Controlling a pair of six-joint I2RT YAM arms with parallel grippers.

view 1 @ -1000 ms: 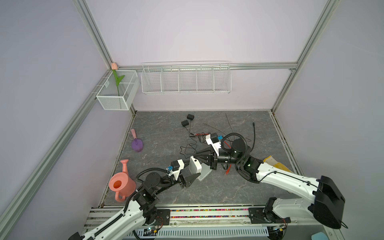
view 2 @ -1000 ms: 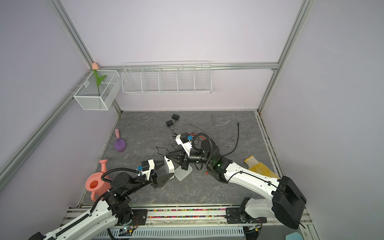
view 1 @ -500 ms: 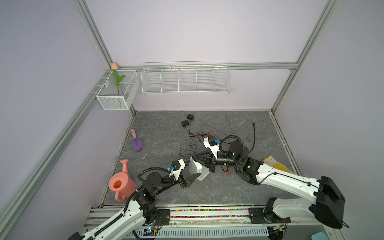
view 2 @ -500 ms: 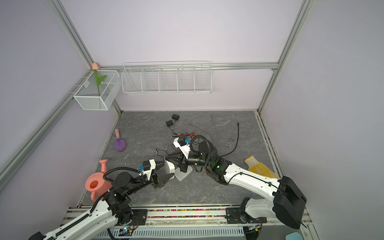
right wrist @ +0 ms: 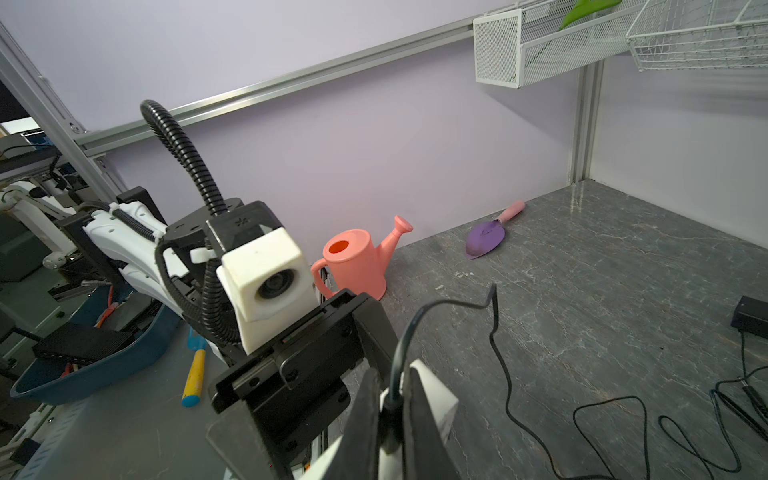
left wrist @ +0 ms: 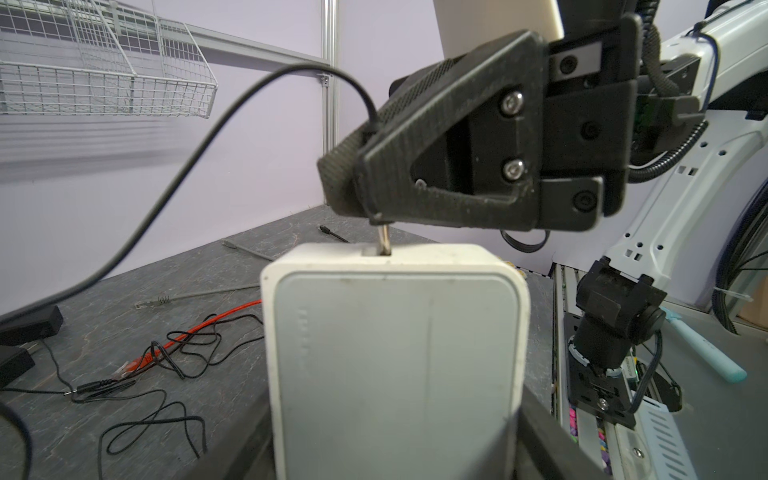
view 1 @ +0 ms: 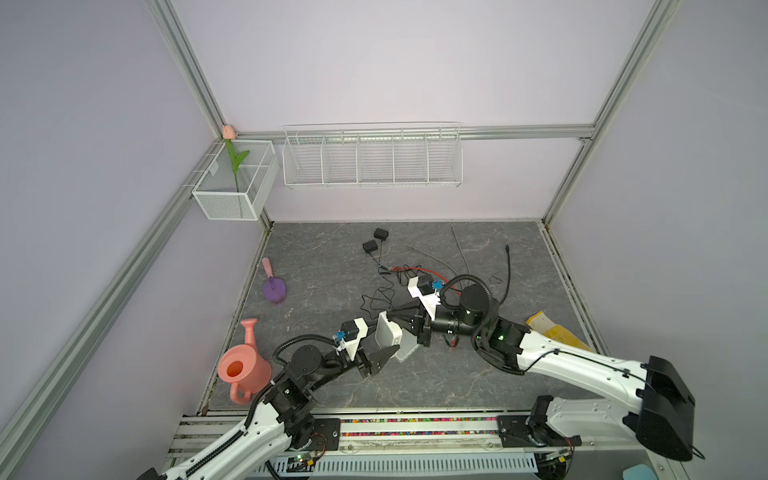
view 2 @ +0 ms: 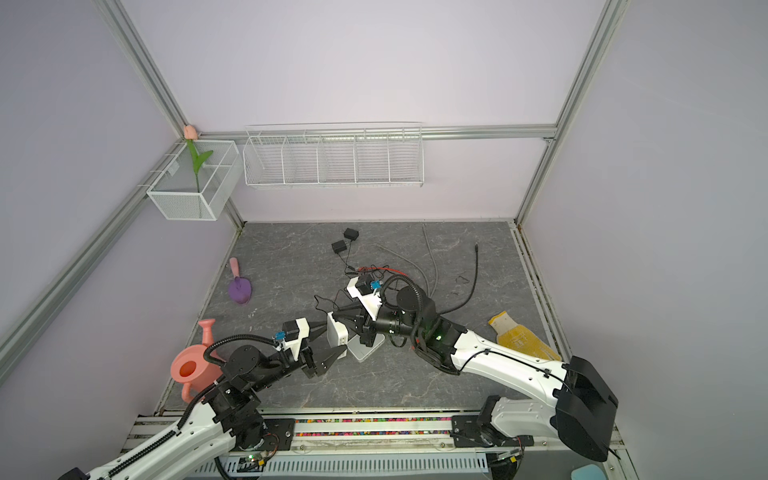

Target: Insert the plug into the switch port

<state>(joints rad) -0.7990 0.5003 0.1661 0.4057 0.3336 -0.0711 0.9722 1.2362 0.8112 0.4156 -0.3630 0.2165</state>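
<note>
The switch point(view 1: 388, 337) is a small white box held up off the table, and my left gripper point(view 1: 384, 344) is shut on its sides; both show in both top views, the switch point(view 2: 336, 332) in the left gripper point(view 2: 332, 341). In the left wrist view the switch point(left wrist: 395, 353) fills the middle. My right gripper point(left wrist: 374, 212) is shut on the black plug point(right wrist: 390, 409). The plug's metal tip point(left wrist: 384, 240) stands in the port hole on the switch's end face, with a short length of bare metal showing. Its black cable point(left wrist: 174, 183) arcs away.
A second white box point(view 1: 409, 352) lies on the table under the grippers. Tangled black and red cables point(view 1: 386, 286) and two black adapters point(view 1: 374, 241) lie behind. A pink watering can point(view 1: 243, 368) and purple trowel point(view 1: 274, 286) sit left, a yellow packet point(view 1: 552, 332) right.
My right gripper has held its place with the plug at the switch's end face. The left gripper and the switch have held their place.
</note>
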